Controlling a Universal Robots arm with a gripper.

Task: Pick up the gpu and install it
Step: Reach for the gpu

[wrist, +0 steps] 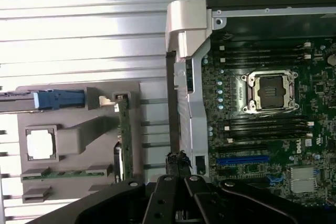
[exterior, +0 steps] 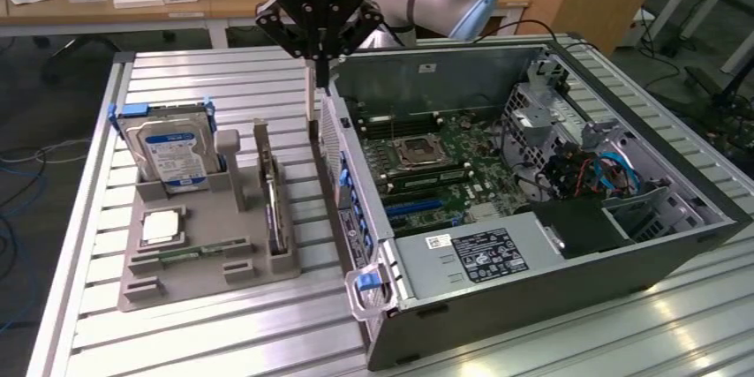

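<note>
Closest in, my claw (wrist: 178, 160) hangs with its two fingers pressed together on nothing. The tips sit above the narrow strip of slatted table (exterior: 236, 77) between the grey tray (exterior: 189, 282) and the open computer case (exterior: 566, 275), hard by the case's wall.

The gpu (wrist: 124, 135) is not in my grip. It stands on its long edge in the slot along the tray's side nearest the case, apart from my fingertips. Its metal bracket is at the same end of the tray as the hard drive (exterior: 171, 152).

The hard drive stands upright in its blue-sided cradle. Beside it in the tray, a square processor chip (exterior: 162, 227) lies flat in a recess. A narrow green memory stick (exterior: 189, 253) stands on its long edge in a slot next to the chip.

The tray sits toward the table edge on the exterior view's left. The case lies on its side along the edge on the exterior view's right, with its motherboard (exterior: 471, 165) facing up and the processor socket (exterior: 421, 152) bare.
</note>
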